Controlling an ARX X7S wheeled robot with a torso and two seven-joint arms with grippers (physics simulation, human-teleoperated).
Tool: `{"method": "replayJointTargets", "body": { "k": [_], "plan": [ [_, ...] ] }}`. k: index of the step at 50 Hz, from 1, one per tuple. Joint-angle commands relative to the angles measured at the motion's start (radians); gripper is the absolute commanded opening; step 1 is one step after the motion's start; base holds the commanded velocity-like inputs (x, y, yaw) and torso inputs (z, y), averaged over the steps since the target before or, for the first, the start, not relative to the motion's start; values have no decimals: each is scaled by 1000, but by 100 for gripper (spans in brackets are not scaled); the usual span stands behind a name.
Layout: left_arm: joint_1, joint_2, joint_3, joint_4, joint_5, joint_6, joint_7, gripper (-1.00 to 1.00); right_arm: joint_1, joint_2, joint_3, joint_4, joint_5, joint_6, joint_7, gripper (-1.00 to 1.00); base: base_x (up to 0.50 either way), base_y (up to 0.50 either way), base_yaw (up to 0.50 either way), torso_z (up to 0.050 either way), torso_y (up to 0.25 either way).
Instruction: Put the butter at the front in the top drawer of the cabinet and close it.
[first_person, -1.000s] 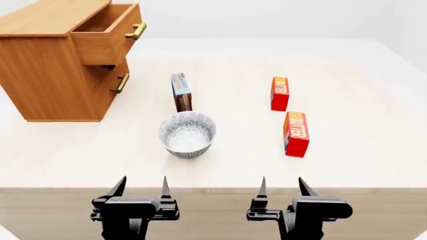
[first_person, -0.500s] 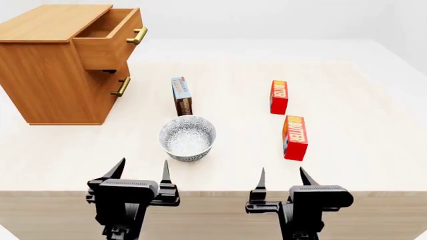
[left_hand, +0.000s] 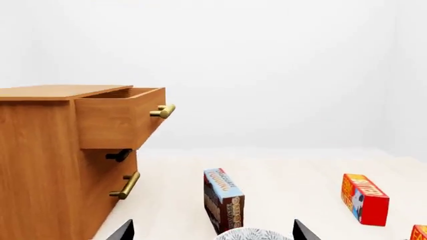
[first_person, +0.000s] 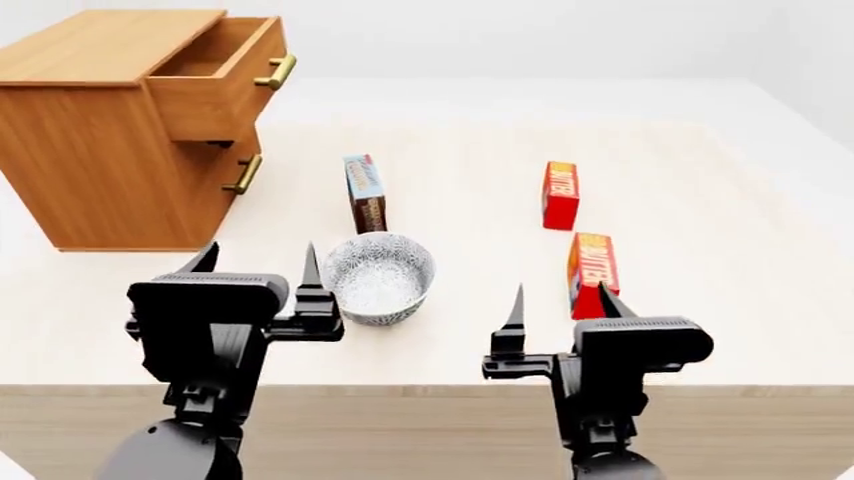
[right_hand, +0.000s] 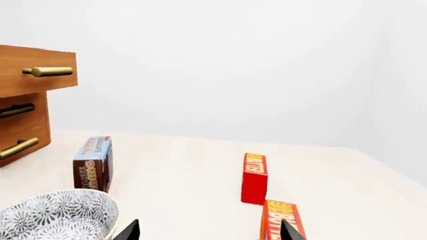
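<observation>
**Front butter carton: handling and grip notes**

Standing on a long edge on the tabletop (first_person: 747, 200), just beyond the right hand (first_person: 561, 300): the butter (first_person: 591, 272), nearer of two look-alike red cartons. Second carton (first_person: 561, 195) farther back, same line, clear gap between. Well apart from the butter, toward the cabinet (first_person: 94, 170): patterned bowl (first_person: 379, 277), then chocolate pudding box (first_person: 363, 192).

Right hand spread wide, nothing held. Left hand (first_person: 256, 268) likewise wide and empty, just beside the bowl.

Likely light, stiff cardboard, flat-sided; smooth printed faces probably a little slick. Narrow footprint, so tip-prone under a sideways nudge. Best taken across the two broad faces, near mid-length, straight down from above, moderate squeeze to avoid denting.

Top drawer (first_person: 220, 75) already pulled out, inside largely hidden from here. Far across from the butter, so a firm centred hold matters for the carry.
</observation>
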Motion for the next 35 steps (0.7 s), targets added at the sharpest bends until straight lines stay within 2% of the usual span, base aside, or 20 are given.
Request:
{"method": "replayJointTargets", "body": {
  "k": [1,17,35],
  "plan": [
    [-64,-8,-9,94,-26,-140,-38,100,12,8,-14,-62,11,17,18,100,316,270,0,0,0],
    [-61,-16,12,121,-37,-153,-50,100,0,22,-18,-65,31,-7,37,100,465,246,0,0,0],
    [-68,-21,16,152,-59,-171,-64,100,-4,36,-26,-70,48,-12,53,100,500,23,0,0,0]
  ]
}}
